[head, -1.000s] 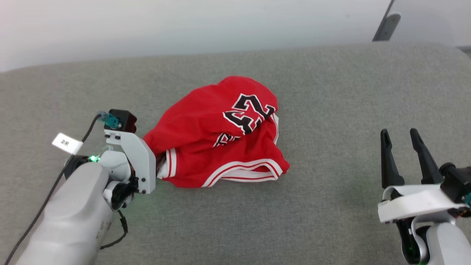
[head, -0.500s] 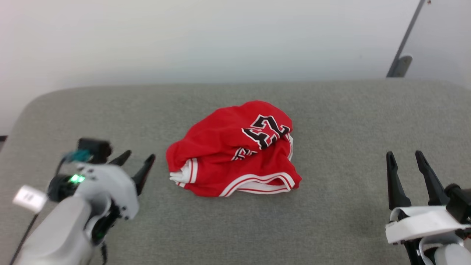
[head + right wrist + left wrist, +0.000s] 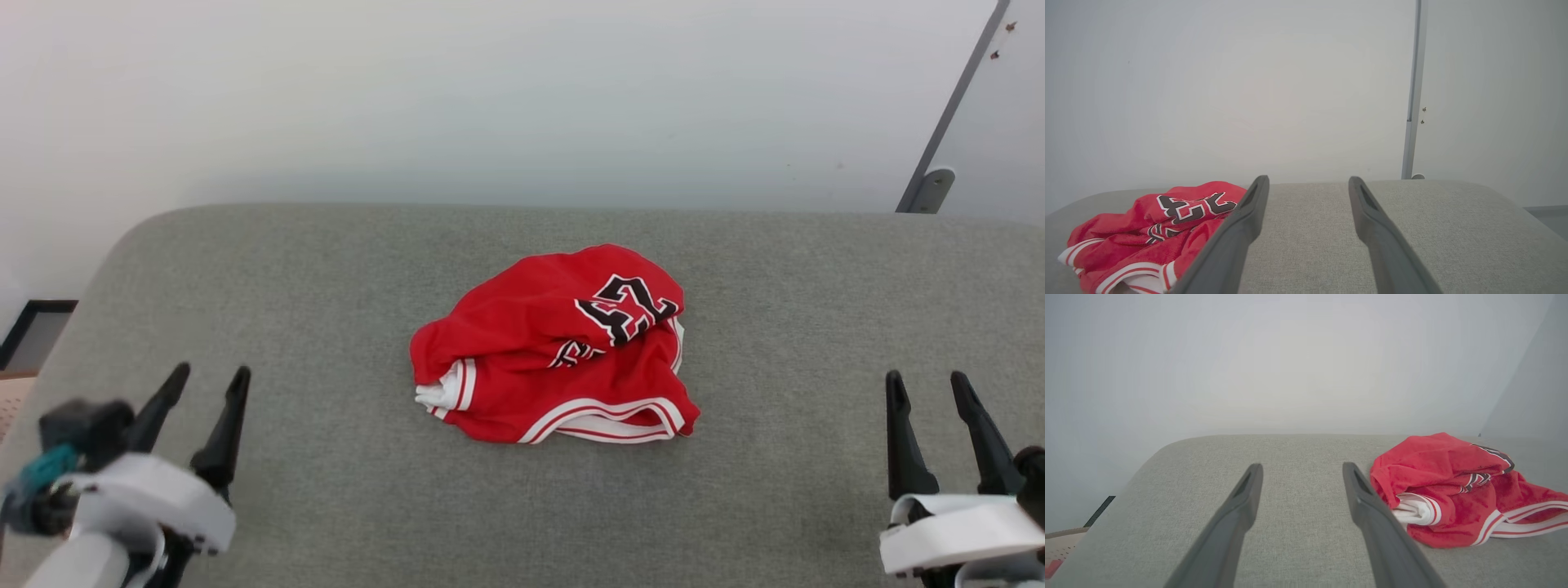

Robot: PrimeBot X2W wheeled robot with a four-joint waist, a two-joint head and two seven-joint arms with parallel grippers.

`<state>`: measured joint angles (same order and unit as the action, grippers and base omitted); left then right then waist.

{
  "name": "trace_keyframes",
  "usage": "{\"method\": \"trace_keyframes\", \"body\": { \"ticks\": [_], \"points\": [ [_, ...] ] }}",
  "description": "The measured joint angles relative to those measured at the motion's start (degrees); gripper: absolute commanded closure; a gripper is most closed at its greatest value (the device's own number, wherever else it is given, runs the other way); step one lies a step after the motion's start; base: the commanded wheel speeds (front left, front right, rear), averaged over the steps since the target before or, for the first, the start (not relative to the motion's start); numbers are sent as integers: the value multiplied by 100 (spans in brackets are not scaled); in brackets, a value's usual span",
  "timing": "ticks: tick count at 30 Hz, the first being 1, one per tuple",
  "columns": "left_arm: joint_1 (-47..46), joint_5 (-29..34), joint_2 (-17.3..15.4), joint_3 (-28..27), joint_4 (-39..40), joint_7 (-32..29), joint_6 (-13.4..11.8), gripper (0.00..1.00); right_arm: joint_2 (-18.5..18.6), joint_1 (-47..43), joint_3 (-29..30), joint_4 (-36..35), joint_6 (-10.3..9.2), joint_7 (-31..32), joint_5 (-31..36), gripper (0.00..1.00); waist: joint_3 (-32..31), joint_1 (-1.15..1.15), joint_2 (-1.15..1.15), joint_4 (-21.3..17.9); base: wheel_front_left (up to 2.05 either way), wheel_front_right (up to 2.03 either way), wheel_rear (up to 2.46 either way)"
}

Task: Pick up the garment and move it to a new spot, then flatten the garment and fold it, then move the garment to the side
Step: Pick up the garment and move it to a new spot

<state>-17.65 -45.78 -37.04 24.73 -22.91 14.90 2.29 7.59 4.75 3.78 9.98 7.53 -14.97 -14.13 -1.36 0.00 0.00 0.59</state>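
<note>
The garment [image 3: 563, 347] lies crumpled in a heap in the middle of the grey cushioned surface [image 3: 326, 269]. It is red with white-and-red striped trim and a black number on top. My left gripper [image 3: 208, 377] stands open at the lower left, well clear of the garment, nothing between its fingers. My right gripper [image 3: 929, 382] stands open at the lower right, also apart from it. The garment [image 3: 1457, 490] appears right of the left fingers [image 3: 1372, 506] in the left wrist view. In the right wrist view the garment [image 3: 1151, 228] lies left of the fingers [image 3: 1245, 220].
A pale wall rises behind the grey surface. A grey metal post [image 3: 947, 122] stands at the back right. At the far left, past the surface's rounded corner, a dark frame [image 3: 33, 331] and floor show.
My left gripper has moved away from the garment's left edge and drawn back to the lower left. The head camera has tilted up, shifting the whole picture. The garment stays heaped.
</note>
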Motion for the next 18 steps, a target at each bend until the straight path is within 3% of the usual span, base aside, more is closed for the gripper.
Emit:
{"method": "trace_keyframes", "body": {
  "ticks": [8, 18],
  "points": [
    [1172, 503, 299, -1169, 918, 22, -154, 0, -56, -190, 80, -41, 0, -1, 2, 0, -48, 0, 0, 53, 0, 0, 0],
    [1572, 886, 700, -1826, 1192, 22, 99, 0, -78, -209, 69, -98, 0, 0, 7, 0, -68, 0, 0, 138, 0, 0, 0]
  ]
}}
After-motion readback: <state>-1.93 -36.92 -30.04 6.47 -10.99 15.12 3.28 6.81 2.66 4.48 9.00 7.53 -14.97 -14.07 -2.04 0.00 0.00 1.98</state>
